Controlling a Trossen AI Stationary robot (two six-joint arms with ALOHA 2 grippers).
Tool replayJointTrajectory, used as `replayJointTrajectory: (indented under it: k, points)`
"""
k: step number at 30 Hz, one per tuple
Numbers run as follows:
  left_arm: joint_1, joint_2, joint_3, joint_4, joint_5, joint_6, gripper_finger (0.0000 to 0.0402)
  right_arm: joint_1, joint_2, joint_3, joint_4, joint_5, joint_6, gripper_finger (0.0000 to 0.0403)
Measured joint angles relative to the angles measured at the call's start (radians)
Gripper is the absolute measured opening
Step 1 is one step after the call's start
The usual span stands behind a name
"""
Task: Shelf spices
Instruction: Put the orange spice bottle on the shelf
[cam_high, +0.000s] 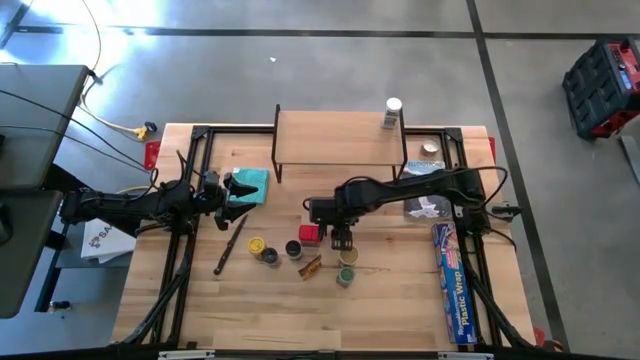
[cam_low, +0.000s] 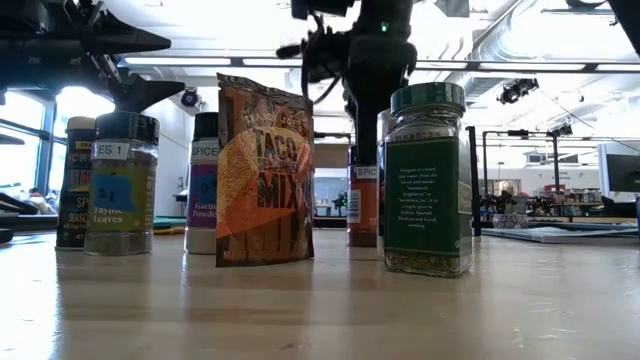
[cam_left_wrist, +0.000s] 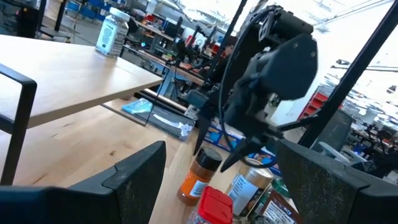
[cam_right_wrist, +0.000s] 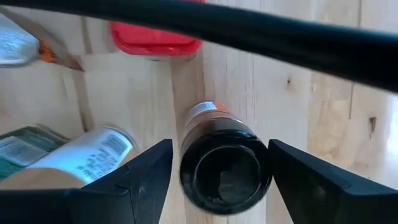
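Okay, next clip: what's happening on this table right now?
The robot is putting spices on a small shelf. One white-lidded jar already stands on the shelf's right end. The right pincer hangs open above the cluster on the table, its fingers on either side of a dark-lidded jar with an orange label, not closed on it. The other jars, the red box and the taco mix packet wait on the table. The left pincer sits open near the teal cloth, holding nothing.

Grey concrete floor (cam_high: 330, 70) (dark seams), red toolbox (cam_high: 603, 85), bright ceiling lights (cam_low: 200, 62)
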Motion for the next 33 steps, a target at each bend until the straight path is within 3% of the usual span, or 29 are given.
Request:
replayJointTrajectory:
  k: [6, 12, 19, 23, 28, 33]
  points:
    - [0.000, 0.000, 0.000, -0.001, 0.000, 0.000, 0.0298, -0.001, 0.004, 0.001, -0.006, 0.002, 0.009, 0.0252]
    - [0.000, 0.000, 0.000, -0.003, -0.001, 0.000, 0.0298, -0.001, 0.022, 0.002, -0.013, 0.007, 0.001, 0.0195]
    - [0.000, 0.000, 0.000, -0.008, -0.001, 0.000, 0.0298, -0.007, -0.007, 0.015, -0.055, 0.006, 0.003, 0.0193]
    - [0.000, 0.000, 0.000, -0.009, -0.002, 0.000, 0.0298, -0.027, -0.041, 0.135, -0.176, 0.035, 0.034, 0.0193]
    - [0.000, 0.000, 0.000, -0.007, -0.003, 0.000, 0.0298, -0.075, -0.042, 0.380, -0.344, 0.103, 0.062, 0.0193]
    - [0.000, 0.000, 0.000, -0.007, -0.003, 0.000, 0.0298, -0.208, -0.043, 0.562, -0.463, 0.129, 0.063, 0.0193]
